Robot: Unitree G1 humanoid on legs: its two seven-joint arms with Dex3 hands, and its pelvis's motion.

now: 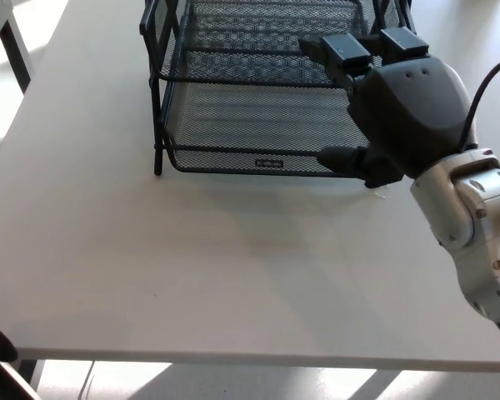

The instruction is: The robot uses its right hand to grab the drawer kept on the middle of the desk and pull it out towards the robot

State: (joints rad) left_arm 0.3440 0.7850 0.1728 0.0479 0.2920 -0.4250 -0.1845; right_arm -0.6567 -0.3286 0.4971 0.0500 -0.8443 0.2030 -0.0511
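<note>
I see the drawer (267, 125), a black wire-mesh tray at the bottom of a stacked rack (160, 92), sitting at the far middle of the white surface (192, 267). My right robot hand (383, 108) is over the drawer's right front corner: its two upper fingers (342, 50) reach over the mesh while the thumb (342, 157) lies along the front rim, spread apart and not clamped on anything that I can make out. A broad bare stretch of surface lies between the drawer's front and the near edge. The surface's left edge is well apart from the rack. A small label plate (267, 164) sits centred on the drawer's front; its writing is too small to read.
</note>
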